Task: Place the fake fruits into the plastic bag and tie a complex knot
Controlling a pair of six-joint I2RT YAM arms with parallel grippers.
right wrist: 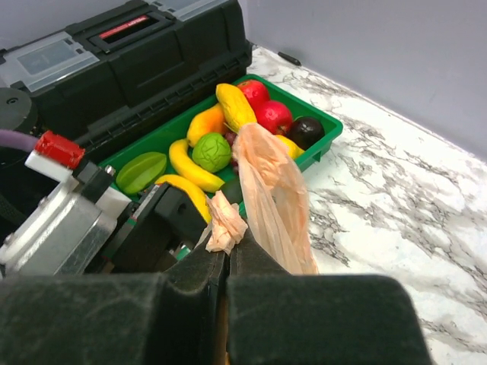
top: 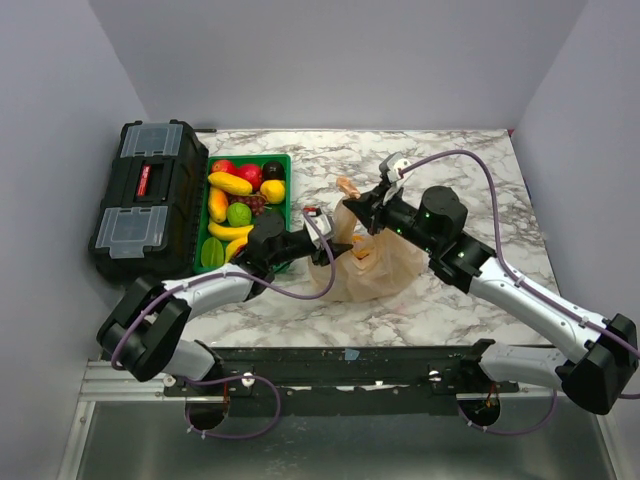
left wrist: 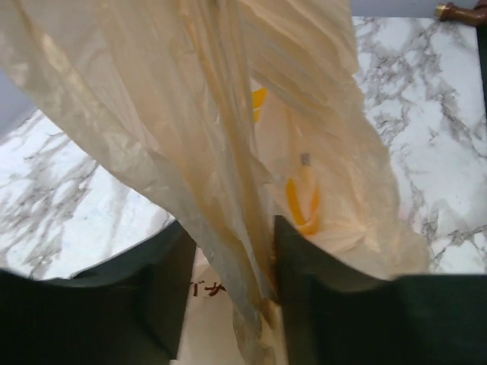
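White-grey marble table (top: 460, 160), plain pale walls (top: 350, 60). Black toolbox (top: 150, 200) upper left, its red patch unreadable; reddish print on plastic bag (top: 385, 265) illegible too. Bag sits mid-frame, yellow fruit (left wrist: 304, 199) showing thru the film. Most fake fruits (top: 232, 184) are in green tray (top: 283, 160) just left of it. On left gripper (left wrist: 230, 232) jaws parted, bag fold hanging btwn. The right gripper (right wrist: 227, 262) is clenched on bag's twisted top.

Black toolbox (top: 150, 200) sits just beside green tray (top: 250, 158) (both on marble table (top: 320, 160)).
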